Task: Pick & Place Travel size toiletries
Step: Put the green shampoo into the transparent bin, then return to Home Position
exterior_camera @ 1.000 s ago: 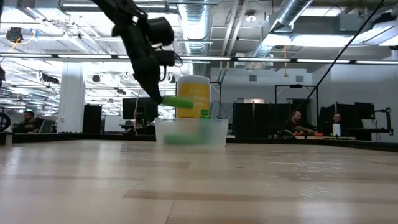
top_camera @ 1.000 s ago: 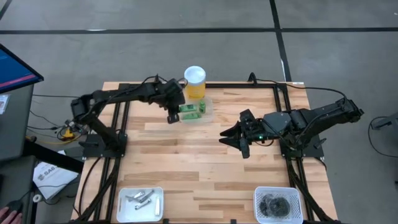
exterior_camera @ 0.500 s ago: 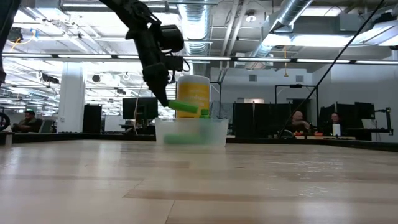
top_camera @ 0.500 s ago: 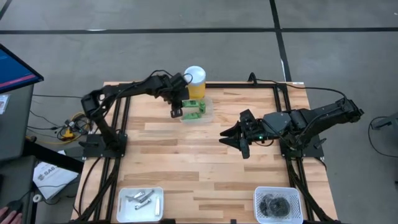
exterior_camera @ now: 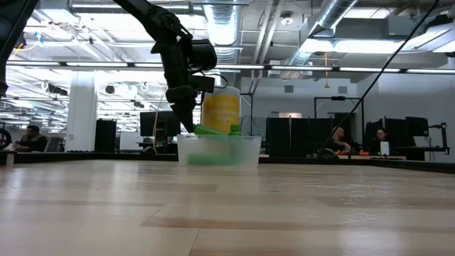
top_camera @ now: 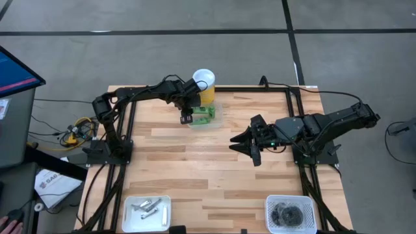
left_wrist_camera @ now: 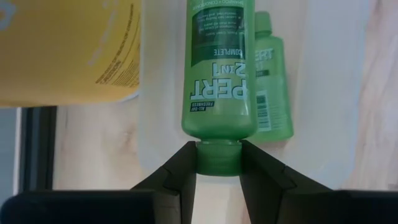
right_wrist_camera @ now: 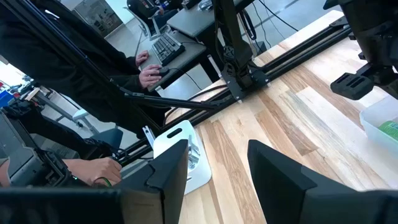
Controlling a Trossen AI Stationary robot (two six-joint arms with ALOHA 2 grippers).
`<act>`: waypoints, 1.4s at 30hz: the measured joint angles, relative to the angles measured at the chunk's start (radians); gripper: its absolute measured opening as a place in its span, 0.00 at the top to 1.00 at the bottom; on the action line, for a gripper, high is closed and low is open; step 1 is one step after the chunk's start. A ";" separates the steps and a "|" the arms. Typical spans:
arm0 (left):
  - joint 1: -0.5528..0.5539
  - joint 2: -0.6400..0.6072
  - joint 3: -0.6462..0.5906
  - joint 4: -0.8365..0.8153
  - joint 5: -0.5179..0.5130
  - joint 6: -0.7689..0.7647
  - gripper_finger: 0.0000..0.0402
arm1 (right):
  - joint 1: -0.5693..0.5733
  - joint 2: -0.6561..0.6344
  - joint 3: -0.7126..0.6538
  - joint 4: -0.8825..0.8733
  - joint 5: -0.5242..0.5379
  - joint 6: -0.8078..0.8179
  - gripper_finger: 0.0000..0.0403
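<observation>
I have the left gripper [left_wrist_camera: 217, 163] pinching a green tube [left_wrist_camera: 219, 81] by its cap, one finger on either side of the cap, and the tube's long axis runs straight out ahead of the fingers, in line with the wrist. In the high view that puts the left gripper [top_camera: 186, 117] in the upper middle of the frame, at the left edge of the clear tray [top_camera: 216, 114] that sits beside the yellow cylinder [top_camera: 203, 86] at the back of the counter [top_camera: 208, 169]. The low view shows the tube [exterior_camera: 207, 130] lying nearly level, right at the tray's rim [exterior_camera: 217, 139], its body reaching in over the tray while the cap end stays on the gripper's side. A second green tube [left_wrist_camera: 272, 78] already lies in the tray alongside, parallel to mine and just beside it. I judge the release hinges on that: the body is over the tray but the pinched cap is near the left wall, so letting go here could leave it on the rim. The right gripper [top_camera: 250, 149] waits right of centre, well apart, fingers spread and holding nothing. The left arm is plainly the nearer one.
</observation>
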 joint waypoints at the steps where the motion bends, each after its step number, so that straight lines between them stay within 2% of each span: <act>1: 0.000 0.000 0.000 -0.002 -0.010 0.000 0.77 | 0.000 0.000 0.000 0.000 0.000 -0.001 0.60; 12: 0.002 0.002 0.000 0.005 -0.034 -0.009 0.77 | -0.001 0.000 0.000 0.000 0.000 -0.001 0.60; 28: -0.007 0.069 0.000 0.043 -0.039 -0.053 0.77 | -0.001 0.000 0.000 -0.023 0.000 -0.006 0.60; 37: -0.007 0.074 0.000 0.064 -0.030 -0.053 0.71 | -0.001 0.000 0.000 -0.035 0.000 -0.023 0.60; 42: -0.007 0.074 0.000 0.069 -0.030 -0.053 0.73 | -0.001 0.000 0.000 -0.042 0.000 -0.027 0.60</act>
